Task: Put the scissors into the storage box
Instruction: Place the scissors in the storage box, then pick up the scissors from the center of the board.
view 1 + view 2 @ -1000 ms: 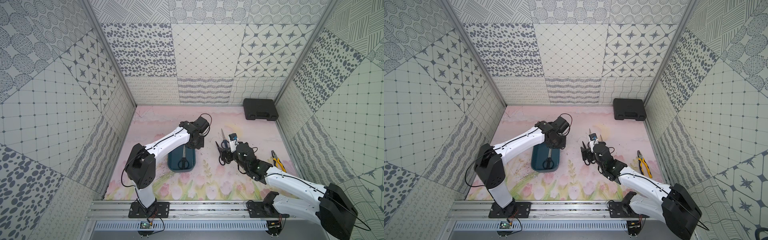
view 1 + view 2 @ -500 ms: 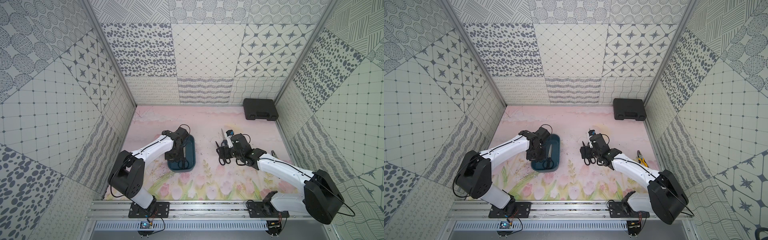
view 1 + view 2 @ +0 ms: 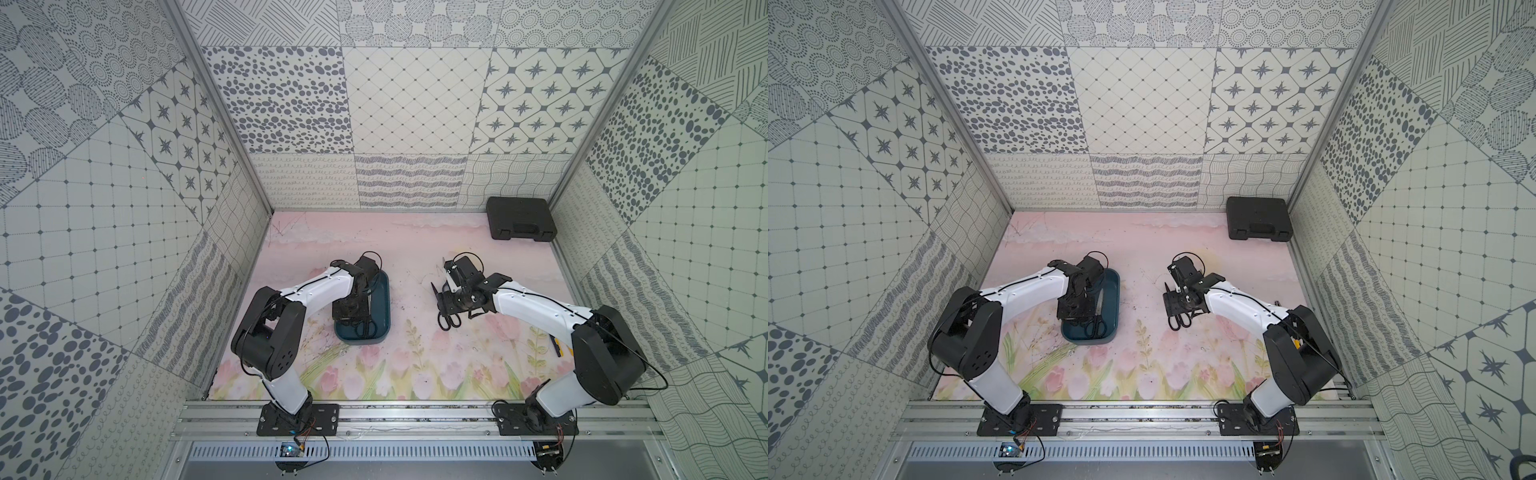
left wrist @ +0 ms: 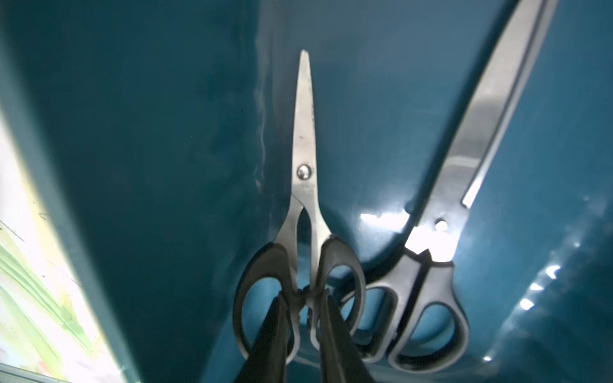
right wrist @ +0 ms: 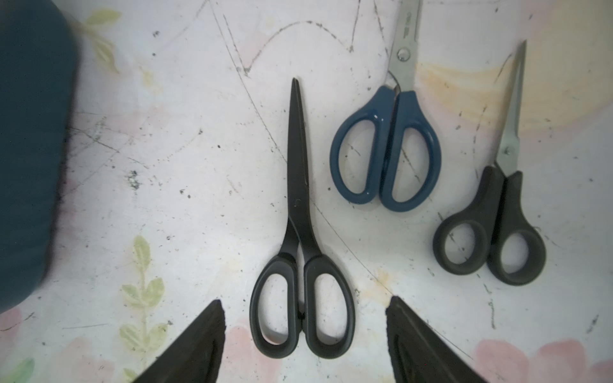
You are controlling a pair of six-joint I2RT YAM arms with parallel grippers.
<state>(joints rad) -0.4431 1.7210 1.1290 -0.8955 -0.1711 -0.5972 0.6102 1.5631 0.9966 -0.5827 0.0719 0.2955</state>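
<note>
we see the left end effector [image 4: 303, 296] pinched on the handles of the slim scissors [image 4: 305, 172], low inside the storage box [image 4: 149, 132], beside larger scissors [image 4: 464, 185] lying in it. outside the box, on the counter [image 5: 199, 165], the right end effector [image 5: 305, 300] stands open astride black-bladed scissors [image 5: 298, 185], not touching them. blue-handled scissors [image 5: 386, 149] and small scissors [image 5: 507, 212] lie farther from the box.

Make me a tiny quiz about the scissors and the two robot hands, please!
1. Where do the big scissors lie?
2. True or false: the left gripper is shut on the slim scissors.
3. Which scissors sit between the open right gripper's fingertips in its wrist view? A. blue-handled; B. all-black; C. small black-handled.

Key: 1. in the storage box; 2. true; 3. B.
</note>
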